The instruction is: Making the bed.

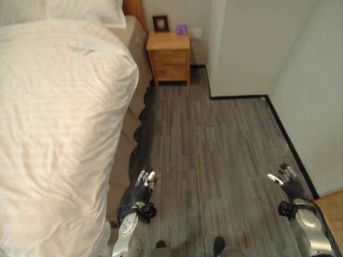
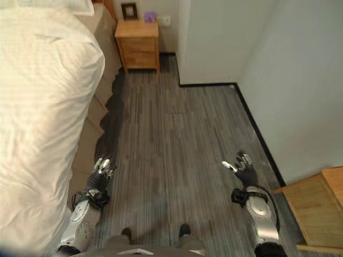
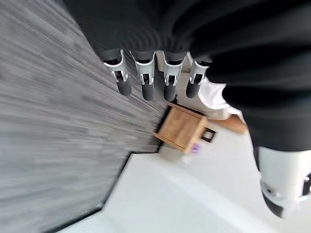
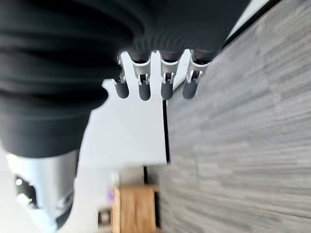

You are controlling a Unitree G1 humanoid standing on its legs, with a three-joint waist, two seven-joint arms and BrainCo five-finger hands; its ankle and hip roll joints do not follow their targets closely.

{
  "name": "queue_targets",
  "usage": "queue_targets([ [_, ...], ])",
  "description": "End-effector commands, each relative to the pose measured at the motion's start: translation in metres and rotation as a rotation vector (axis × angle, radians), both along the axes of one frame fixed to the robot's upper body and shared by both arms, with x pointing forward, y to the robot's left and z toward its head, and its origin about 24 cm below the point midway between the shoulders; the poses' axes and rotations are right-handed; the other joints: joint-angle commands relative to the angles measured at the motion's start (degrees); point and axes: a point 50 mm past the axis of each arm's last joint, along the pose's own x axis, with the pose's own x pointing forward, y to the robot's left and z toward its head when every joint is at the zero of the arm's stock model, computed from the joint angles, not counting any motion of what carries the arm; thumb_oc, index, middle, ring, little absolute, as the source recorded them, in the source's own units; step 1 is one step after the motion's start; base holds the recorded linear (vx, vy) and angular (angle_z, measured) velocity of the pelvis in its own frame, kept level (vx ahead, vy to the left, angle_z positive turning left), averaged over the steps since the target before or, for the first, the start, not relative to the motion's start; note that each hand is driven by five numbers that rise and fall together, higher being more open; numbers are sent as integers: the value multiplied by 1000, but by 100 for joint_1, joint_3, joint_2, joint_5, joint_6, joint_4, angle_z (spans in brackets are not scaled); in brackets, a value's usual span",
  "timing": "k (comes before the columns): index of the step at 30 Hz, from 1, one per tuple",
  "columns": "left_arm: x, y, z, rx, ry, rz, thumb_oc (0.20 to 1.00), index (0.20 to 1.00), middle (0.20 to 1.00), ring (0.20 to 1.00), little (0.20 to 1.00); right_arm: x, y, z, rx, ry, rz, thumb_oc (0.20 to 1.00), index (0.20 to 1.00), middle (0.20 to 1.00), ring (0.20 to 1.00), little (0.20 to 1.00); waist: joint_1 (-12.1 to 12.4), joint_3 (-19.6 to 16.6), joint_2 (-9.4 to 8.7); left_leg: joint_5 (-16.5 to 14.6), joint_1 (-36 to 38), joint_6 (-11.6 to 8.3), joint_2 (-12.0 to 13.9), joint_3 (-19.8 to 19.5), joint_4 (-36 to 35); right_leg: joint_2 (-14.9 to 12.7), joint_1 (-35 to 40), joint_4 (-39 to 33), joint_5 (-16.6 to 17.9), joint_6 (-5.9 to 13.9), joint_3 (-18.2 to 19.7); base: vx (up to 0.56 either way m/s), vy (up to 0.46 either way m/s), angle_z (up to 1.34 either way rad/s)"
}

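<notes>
The bed occupies the robot's left side of the room, covered by a white duvet whose surface shows shallow creases and a rounded, bulging edge overhanging the side of the bed. A white pillow lies at the head of the bed, beyond the duvet. Below the duvet's edge a tan bed skirt hangs along the side of the bed down to the floor.

The left hand hangs just beside the bed, near its foot end, over the grey wood-grain floor; its fingers are straight and relaxed, holding nothing (confirmed in its wrist view). It is apart from the duvet and the skirt.

The right hand is well apart from the bed, across the floor and near the white wall; its fingers are likewise straight and empty.

A wooden nightstand stands beside the head of the bed against the far wall, bearing a dark picture frame and a small purple item (kind not discernible). A wooden piece of furniture stands by the wall, on the far side of the right hand from the bed.
</notes>
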Motion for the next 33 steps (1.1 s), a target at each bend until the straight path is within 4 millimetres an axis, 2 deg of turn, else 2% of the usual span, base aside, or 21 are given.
queue_targets([
  [1,6,14,15,52,-83,31,1000,1000,1000,1000,1000,27,18,25,4,-157,71,1000,1000,1000,1000,1000,54,-140,108,-355,-227,492,-644,-104,-176,63,-210,193,-62,172,471,23,37,24],
  [2,9,14,19,69,-98,24,1000,1000,1000,1000,1000,31,27,24,9,-157,98,1000,1000,1000,1000,1000,27,-112,134,-341,-208,505,-662,-130,-213,105,-277,294,-109,164,548,8,58,9],
  [5,10,14,21,78,-106,21,1000,1000,1000,1000,1000,31,34,21,37,-150,116,1000,1000,1000,1000,1000,-14,-107,154,-330,-163,529,-678,-126,-279,96,-298,345,-120,166,564,28,78,-2],
  [6,11,14,20,69,-100,31,1000,1000,1000,1000,1000,32,43,16,66,-133,145,1000,1000,1000,1000,1000,12,-106,147,-370,-93,598,-727,-171,-330,65,-294,394,-125,189,604,49,75,2],
  [8,10,15,18,82,-91,35,1000,1000,1000,1000,1000,32,47,15,69,-126,160,1000,1000,1000,1000,1000,29,-88,135,-384,-81,627,-735,-130,-341,39,-295,403,-120,216,628,54,81,0],
  [13,8,17,15,89,-72,48,1000,1000,1000,1000,1000,36,52,16,89,-135,178,1000,1000,1000,1000,1000,80,-52,96,-463,-30,707,-753,-42,-342,-9,-337,463,-85,281,768,82,87,-16],
  [19,12,15,21,117,-95,15,1000,1000,1000,1000,1000,38,48,17,19,-119,193,1000,1000,1000,1000,1000,92,-19,70,-547,-40,758,-795,27,-315,-73,-400,490,-47,386,816,48,67,-16],
  [20,13,15,21,130,-95,7,1000,1000,1000,1000,1000,36,48,14,31,-110,181,1000,1000,1000,1000,1000,90,12,90,-603,33,831,-812,70,-365,-129,-624,957,22,465,761,-14,162,-13],
  [21,15,15,23,143,-95,-2,1000,1000,1000,1000,1000,38,49,16,27,-117,190,1000,1000,1000,1000,1000,60,175,136,-593,44,875,-773,139,-352,-85,-1085,1830,229,605,797,-41,158,-22],
  [23,18,14,23,166,-94,-15,1000,1000,1000,1000,1000,38,53,14,41,-112,192,1000,1000,1000,1000,1000,-68,272,191,-537,69,855,-748,34,-338,324,-1433,2098,161,582,1132,-38,75,-22],
  [24,18,14,23,166,-94,-15,1000,1000,1000,1000,1000,38,53,14,41,-112,192,1000,1000,1000,1000,1000,-66,279,190,-543,78,853,-748,36,-339,324,-1433,2115,148,580,1134,55,31,-11],
  [25,20,14,26,177,-105,-16,1000,1000,1000,1000,1000,36,57,10,78,-106,188,1000,1000,1000,1000,1000,-114,251,189,-543,153,841,-792,5,-382,505,-1432,1702,11,417,1173,85,-23,10],
  [26,20,20,27,228,-103,4,1000,1000,1000,1000,1000,31,55,9,51,-99,199,1000,1000,1000,1000,1000,-115,237,124,-516,172,826,-846,7,-417,496,-1245,1367,43,301,1069,85,-22,22],
  [28,19,13,25,201,-104,-27,1000,1000,1000,1000,1000,27,56,5,61,-78,203,1000,1000,1000,1000,1000,-145,180,121,-521,159,819,-896,-66,-415,454,-1040,1042,-11,289,1102,44,-22,35],
  [29,17,13,18,197,-70,-25,1000,1000,1000,1000,1000,23,61,-4,88,-34,228,1000,1000,1000,1000,1000,-118,50,129,-473,222,794,-922,-73,-674,569,-797,611,2,210,1277,51,-9,46],
  [33,16,9,15,75,-68,30,1000,1000,1000,1000,1000,24,63,-2,124,-50,233,1000,1000,1000,1000,1000,-82,-115,144,-474,316,765,-929,-25,-714,577,-516,234,66,188,1161,78,-11,13],
])
